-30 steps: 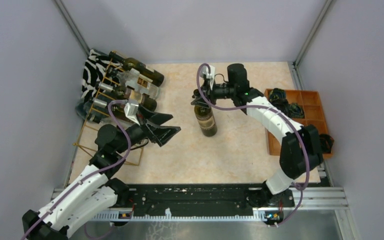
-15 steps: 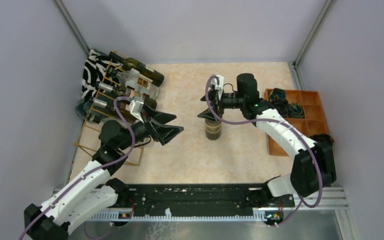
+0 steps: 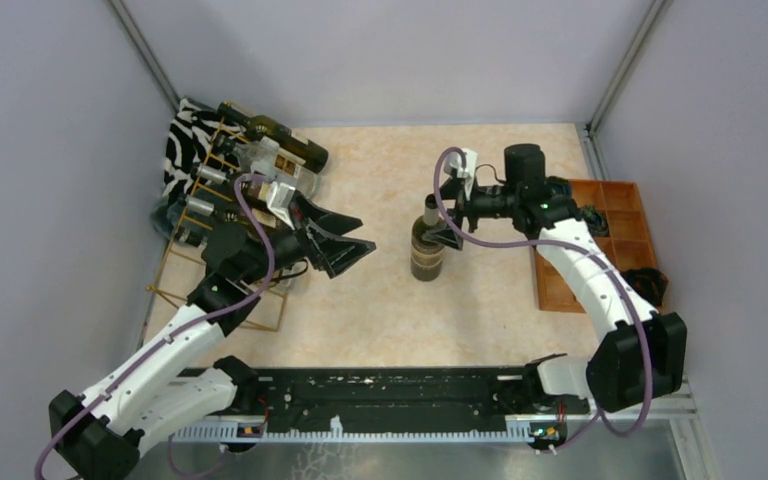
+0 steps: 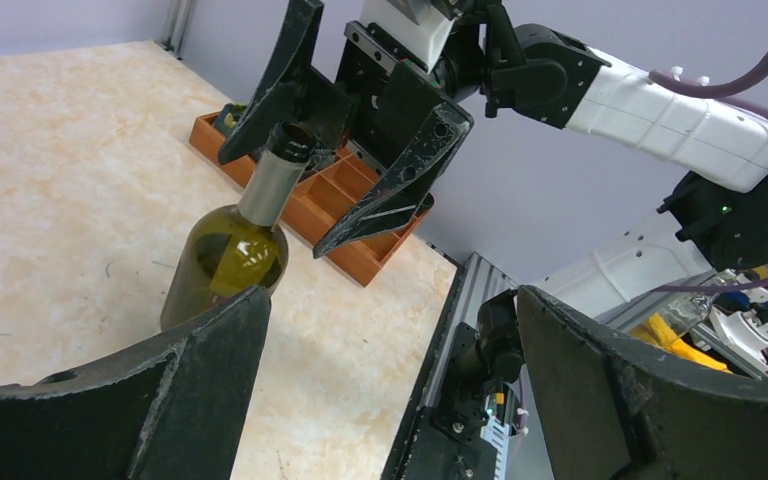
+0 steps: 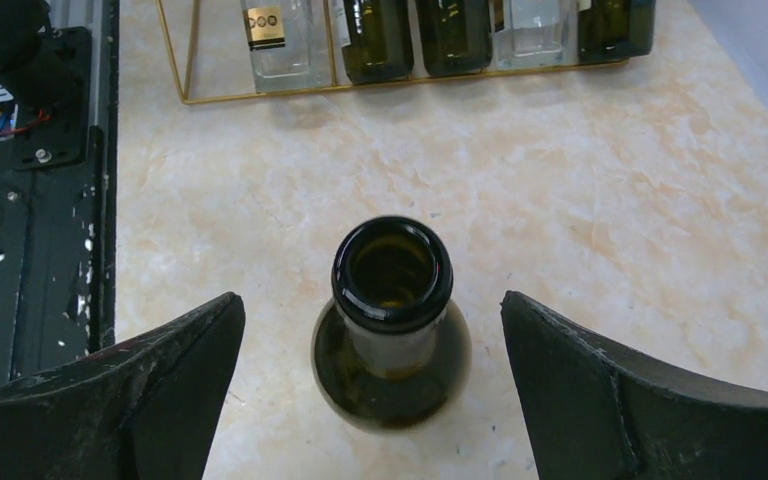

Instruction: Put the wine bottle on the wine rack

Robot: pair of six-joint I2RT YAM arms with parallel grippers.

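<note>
Both stand wide: my right claw (image 5: 370, 300) flanks, without touching, the wine bottle (image 5: 392, 325), dark olive glass, mouth uncorked, upright on the table (image 5: 580, 200), well apart from the wine rack (image 3: 203, 207); my left claw (image 4: 392, 295) empty

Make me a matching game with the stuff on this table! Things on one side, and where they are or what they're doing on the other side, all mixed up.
Things:
1. wine bottle
2. wine rack
3. wooden tray
4. striped cloth

Places and states:
A. holds several bottles lying down
B. far left corner, behind the rack
C. stands upright in the middle of the table
D. along the table's right edge

Pairs: 1-C, 2-A, 3-D, 4-B
</note>
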